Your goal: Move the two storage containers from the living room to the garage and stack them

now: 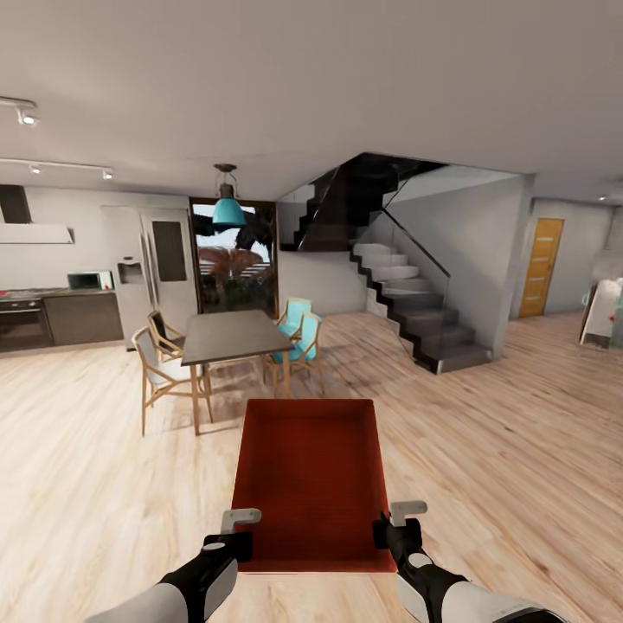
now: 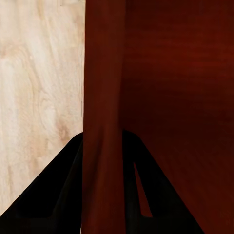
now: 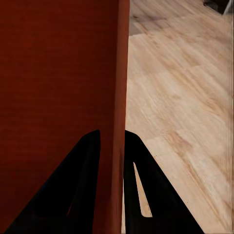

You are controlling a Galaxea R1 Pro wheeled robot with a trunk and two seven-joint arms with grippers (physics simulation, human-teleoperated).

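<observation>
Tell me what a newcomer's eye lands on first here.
The orange-red storage container comes first, held low at centre over the light wood floor, the left end effector and right end effector each clamped on a side wall. Beyond it stand a dark dining table and a staircase.

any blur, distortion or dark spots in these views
Head view: wide-angle stretch toward the edges, sharp otherwise, the storage container evenly lit. Left wrist view: the container wall is deep in shadow and the fingers are black silhouettes. Right wrist view: brighter plank floor, same silhouetted fingers.
</observation>
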